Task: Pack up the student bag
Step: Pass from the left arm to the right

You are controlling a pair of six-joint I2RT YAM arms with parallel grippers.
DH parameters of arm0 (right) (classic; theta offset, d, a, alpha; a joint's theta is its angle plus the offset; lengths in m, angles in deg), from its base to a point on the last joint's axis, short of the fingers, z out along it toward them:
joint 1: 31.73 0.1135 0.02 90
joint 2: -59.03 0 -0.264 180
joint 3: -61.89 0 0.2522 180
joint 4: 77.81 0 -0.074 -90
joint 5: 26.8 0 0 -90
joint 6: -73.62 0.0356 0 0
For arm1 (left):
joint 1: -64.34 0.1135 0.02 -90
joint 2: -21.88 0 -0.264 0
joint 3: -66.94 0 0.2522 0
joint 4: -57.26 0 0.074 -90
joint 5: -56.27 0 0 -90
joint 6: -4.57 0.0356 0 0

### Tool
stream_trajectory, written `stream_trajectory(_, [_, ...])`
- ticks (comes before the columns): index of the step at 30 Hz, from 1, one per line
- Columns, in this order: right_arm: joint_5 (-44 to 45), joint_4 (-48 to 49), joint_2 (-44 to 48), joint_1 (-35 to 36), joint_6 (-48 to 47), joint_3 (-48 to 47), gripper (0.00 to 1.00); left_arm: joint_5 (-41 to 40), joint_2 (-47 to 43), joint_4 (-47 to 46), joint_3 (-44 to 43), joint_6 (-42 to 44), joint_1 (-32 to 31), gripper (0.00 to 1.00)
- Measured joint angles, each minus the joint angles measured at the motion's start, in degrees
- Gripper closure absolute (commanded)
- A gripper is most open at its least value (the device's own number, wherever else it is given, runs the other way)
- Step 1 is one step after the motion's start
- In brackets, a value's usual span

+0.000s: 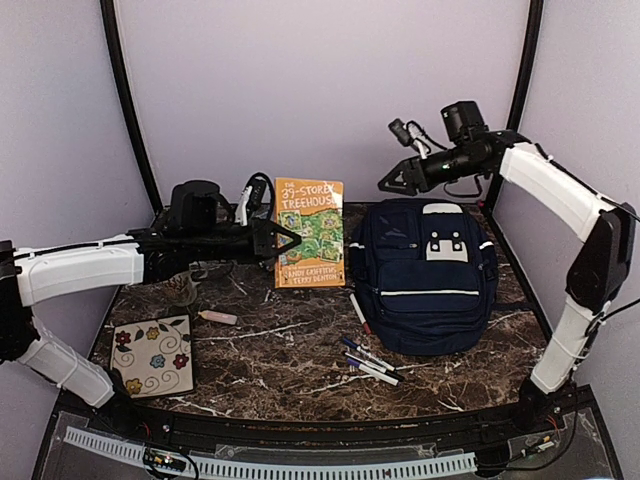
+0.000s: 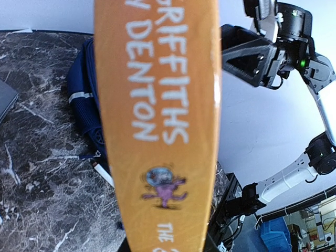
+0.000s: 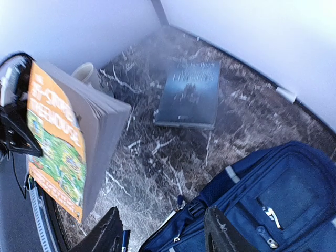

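Note:
The student bag (image 1: 425, 290), navy blue with white stripes, lies flat at the right of the table with its zips closed; it also fills the lower right of the right wrist view (image 3: 273, 205). An orange "Treehouse" book (image 1: 308, 232) is held upright in the air left of the bag, and my left gripper (image 1: 289, 238) is shut on its left edge. Its spine (image 2: 157, 105) fills the left wrist view and hides the jaws. My right gripper (image 1: 386, 185) hovers above the bag's top left corner. It is open (image 3: 163, 236), with nothing between its fingers.
Several pens (image 1: 368, 362) lie in front of the bag, and one white pen (image 1: 358, 310) lies at its left side. A flowered tile (image 1: 152, 356), a pink eraser (image 1: 218, 317) and a mug (image 3: 86, 73) sit at the left. A dark book (image 3: 190, 93) lies flat near the back wall.

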Motion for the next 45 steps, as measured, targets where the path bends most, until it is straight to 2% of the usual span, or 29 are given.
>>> stream_trajectory(4, [-3.50,1.42,6.80,-4.50,0.42,-1.77,0.29,2.86,4.37,-3.32,-2.95,0.66,-0.20,1.00])
stream_trajectory(8, [-5.64,4.63,13.31,-5.60,-1.07,0.07,0.01,5.84,10.62,-6.21,-7.13,-0.04,-0.42,1.00])
stream_trajectory(9, [-6.21,5.29,14.86,-5.57,-1.53,1.14,0.00,6.49,11.85,-6.91,-8.00,-0.24,-0.55,1.00])
stream_trajectory(16, [-12.26,10.75,17.99,-5.51,-0.52,11.91,0.00,9.62,16.11,-10.29,-12.66,-1.20,-1.81,1.00])
stream_trajectory(22, [-12.90,14.38,17.66,-5.03,2.95,20.61,0.09,11.91,17.00,-14.43,-13.05,-2.93,-2.86,1.00])
stream_trajectory(28, [-14.95,18.97,16.59,-4.92,7.48,21.55,0.10,16.48,17.88,-18.27,-13.07,-3.91,-3.74,1.00])
stream_trajectory(37, [-24.72,27.17,13.22,-4.66,17.09,23.71,0.11,20.55,17.97,-21.88,-12.28,-3.91,-4.39,1.00])
stream_trajectory(45, [-26.58,27.89,13.20,-3.96,18.73,24.13,0.00,22.93,18.43,-25.20,-11.87,-4.76,-4.39,1.00])
